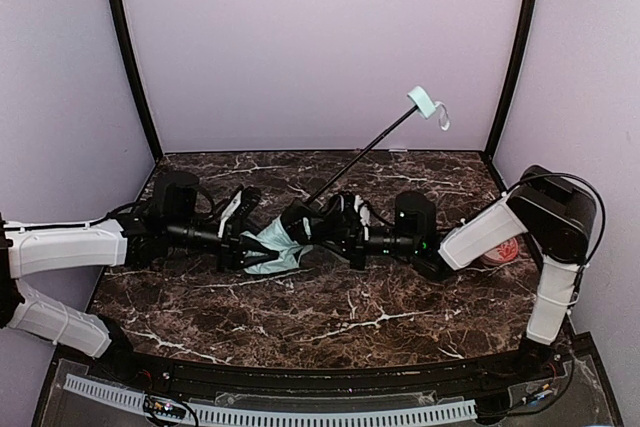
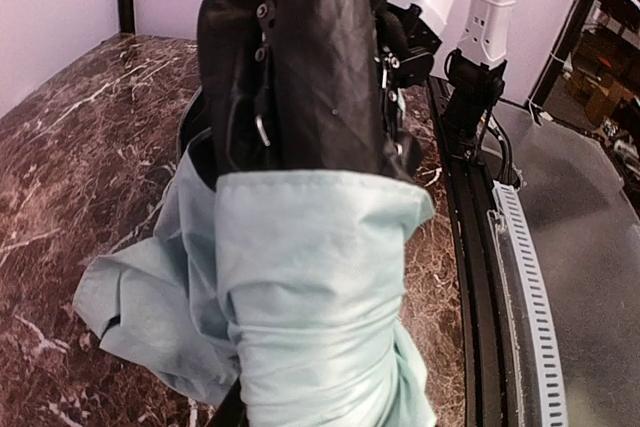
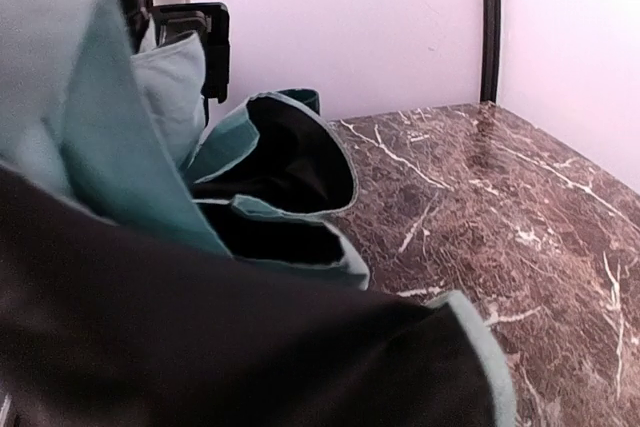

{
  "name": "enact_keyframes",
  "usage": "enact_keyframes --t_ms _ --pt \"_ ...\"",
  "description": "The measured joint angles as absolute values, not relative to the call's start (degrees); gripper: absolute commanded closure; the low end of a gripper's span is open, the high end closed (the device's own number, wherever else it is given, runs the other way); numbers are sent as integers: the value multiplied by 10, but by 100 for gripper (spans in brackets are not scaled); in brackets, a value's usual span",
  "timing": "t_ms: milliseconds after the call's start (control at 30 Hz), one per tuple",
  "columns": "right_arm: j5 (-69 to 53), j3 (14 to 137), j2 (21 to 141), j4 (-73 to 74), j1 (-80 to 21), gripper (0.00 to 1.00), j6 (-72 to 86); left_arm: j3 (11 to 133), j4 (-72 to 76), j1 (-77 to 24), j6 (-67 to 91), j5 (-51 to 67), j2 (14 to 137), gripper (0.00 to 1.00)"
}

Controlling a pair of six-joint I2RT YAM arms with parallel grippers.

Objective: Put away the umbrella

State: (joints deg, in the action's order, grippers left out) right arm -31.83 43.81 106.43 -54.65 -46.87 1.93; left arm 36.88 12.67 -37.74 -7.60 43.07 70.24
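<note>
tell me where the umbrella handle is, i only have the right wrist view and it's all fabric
Observer: The handle is up in the air toward the back right, on the end of the thin black shaft.
Operator: where's the left tool
Observer: The left tool is at the left side of the umbrella bundle, facing the right tool mid-table.
Operator: is the fabric on the table
Observer: Its mint folds look to rest on the marble table between the tools.
</note>
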Motion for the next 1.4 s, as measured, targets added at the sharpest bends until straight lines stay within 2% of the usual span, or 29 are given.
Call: enact_keyframes --t_ms 267,400,533,633,767,900,1100,1400 --pt "-384 503 1125 -636 -457 100 15 459 -1 -408 -230 444 738 100" --pt "-406 510 1135 -638 -449 95 3 517 -81 -422 -314 434 787 100" --pt "-361 510 1139 -614 -425 93 -6 526 -152 -448 -349 451 825 100" --pt "-328 511 1139 -599 -402 99 -15 533 -199 -467 -376 466 863 100" --pt "-295 520 1133 -533 -389 100 -25 542 -258 -508 -409 460 920 100" --pt "-293 465 1090 -511 -390 99 -23 542 -273 -520 -413 450 930 100" --pt "-268 451 1007 -402 -368 89 -7 542 -248 -515 -378 399 929 100" --pt "-162 590 902 -158 -284 69 -9 561 -158 -445 -287 142 859 100"
